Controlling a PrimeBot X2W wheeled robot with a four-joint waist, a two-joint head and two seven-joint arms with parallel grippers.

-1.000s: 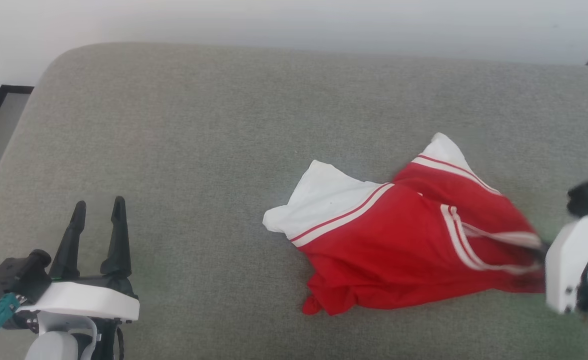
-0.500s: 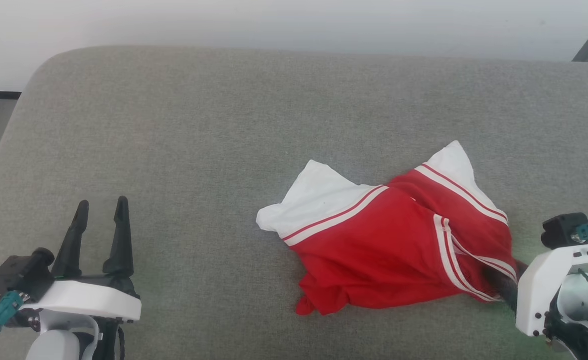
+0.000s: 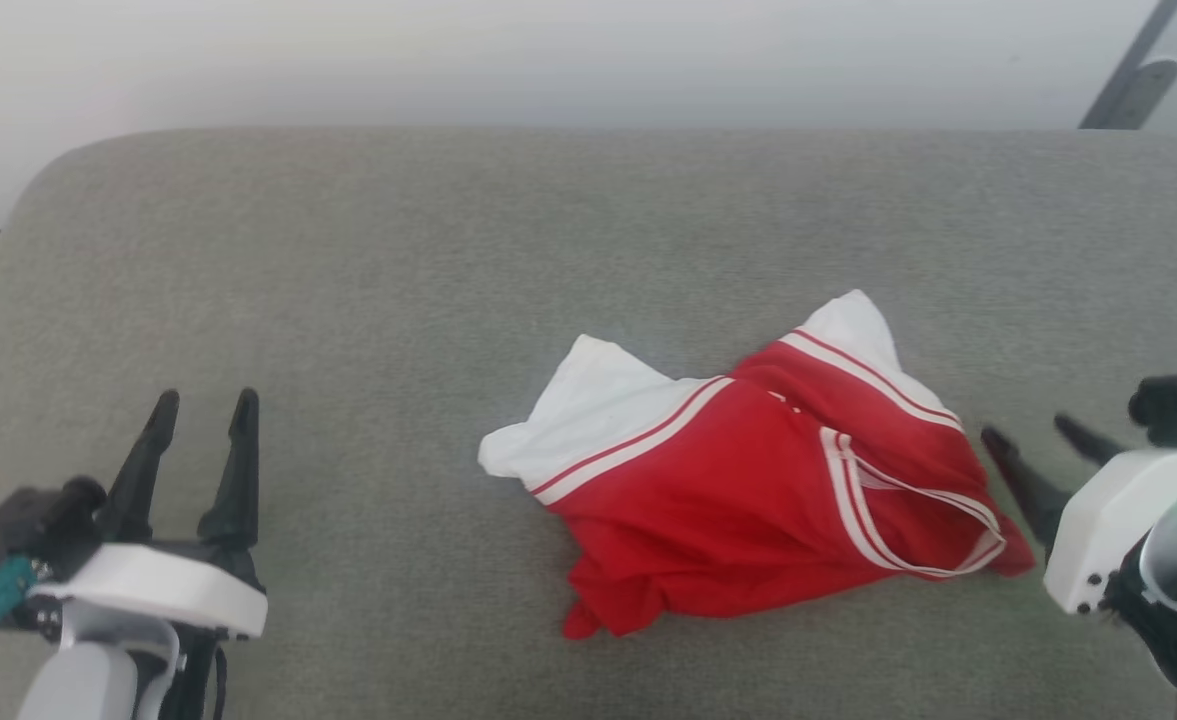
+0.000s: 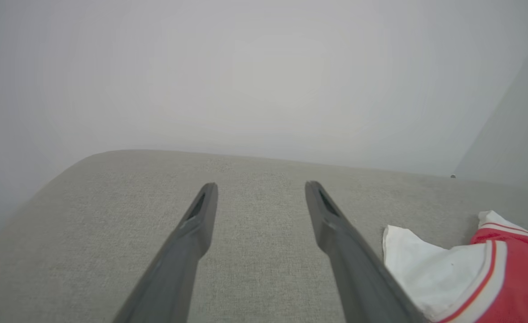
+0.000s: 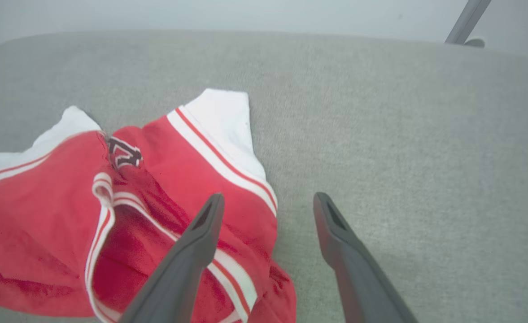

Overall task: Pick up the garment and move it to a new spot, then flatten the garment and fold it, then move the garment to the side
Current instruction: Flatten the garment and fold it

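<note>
The red jersey shirt (image 3: pixel 748 490) lies crumpled on the gray cloth bench (image 3: pixel 348 300), a bit right of the middle. Its white sleeves (image 3: pixel 588 400) stick out on the far side. A bit of black lettering (image 5: pixel 124 154) peeks from a fold. The right pincer (image 3: pixel 1026 428) is just beside the shirt's right end, wide open, holding nothing. The left pincer (image 3: pixel 205 403) is well apart on the near left, also wide open and empty.
</note>
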